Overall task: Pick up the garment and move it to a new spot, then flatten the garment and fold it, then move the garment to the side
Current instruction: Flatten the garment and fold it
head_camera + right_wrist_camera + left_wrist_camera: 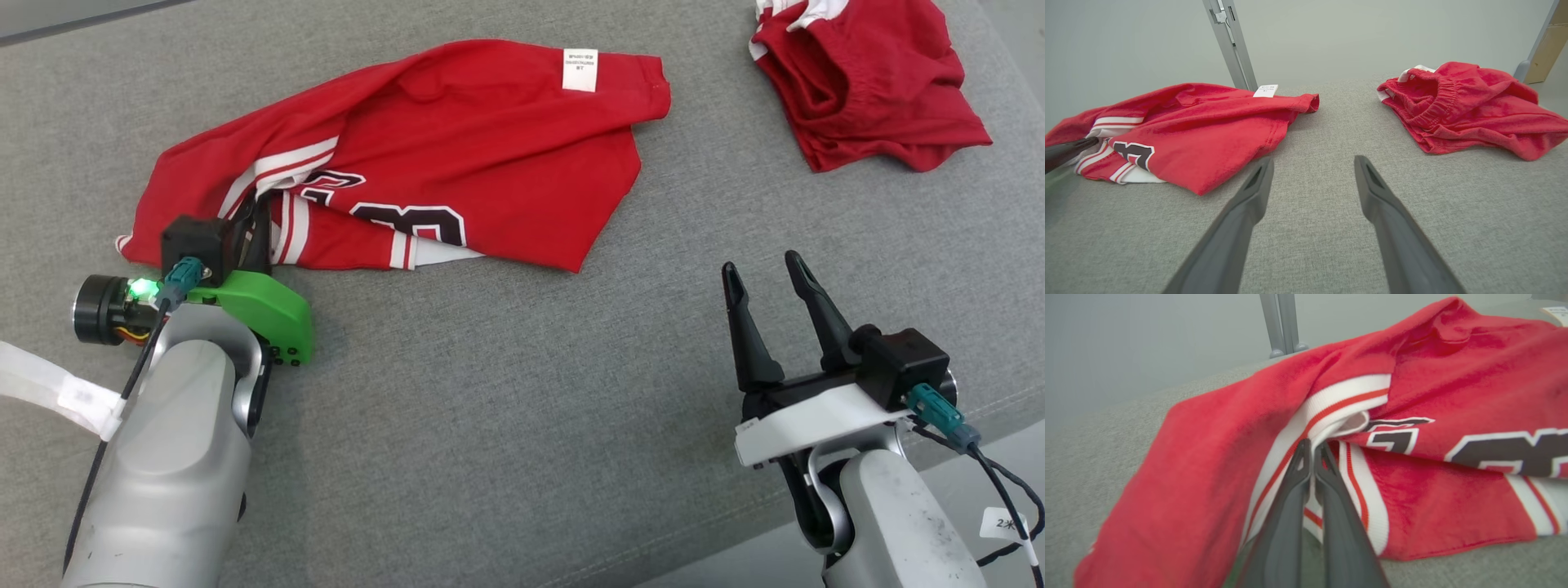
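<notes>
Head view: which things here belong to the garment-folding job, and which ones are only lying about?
Belong to the job:
- red jersey, crumpled
- left gripper, shut on the jersey's striped trim
- right gripper, open, apart from the jersey

Lying about:
- red shorts, bunched at the far right
- grey fabric surface under everything

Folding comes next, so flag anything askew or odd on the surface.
The red jersey lies askew and doubled over itself, its number partly hidden and a white label showing at the far edge. The left gripper is shut on its striped trim. A second red garment sits bunched at the far right.
</notes>
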